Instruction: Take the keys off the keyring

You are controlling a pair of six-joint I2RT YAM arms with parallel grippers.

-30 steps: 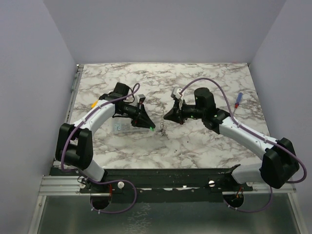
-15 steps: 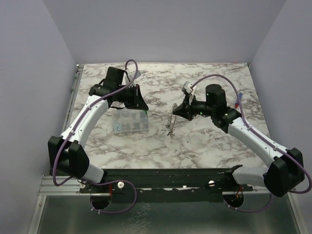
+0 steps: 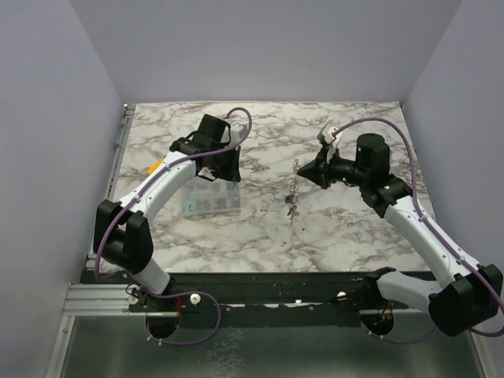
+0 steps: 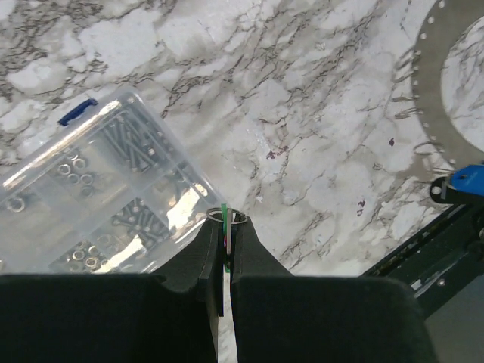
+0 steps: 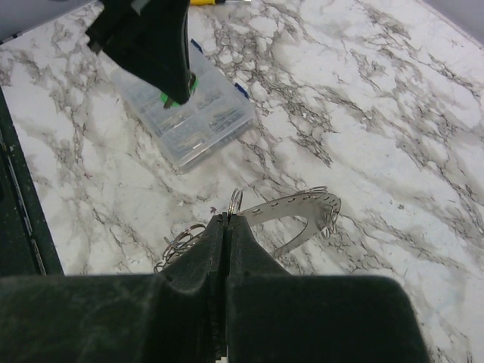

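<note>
Left wrist view: the left gripper (image 4: 227,219) pinches the green key (image 4: 225,243), the right gripper (image 5: 227,219) clamps the keyring (image 5: 291,206); lower the key gently onto the middle of the worktop (image 4: 302,113).

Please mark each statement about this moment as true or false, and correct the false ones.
1. The left hand is shut on the green key. True.
2. The green key hangs on the keyring. False: it is in the left hand, well apart from the keyring.
3. The right hand is shut on the edge of the keyring. True.
4. The clear box lies on the right side of the table. False: it lies on the left side, close to the left hand.
5. Both hands are open. False: both are shut, each on a thing.
</note>
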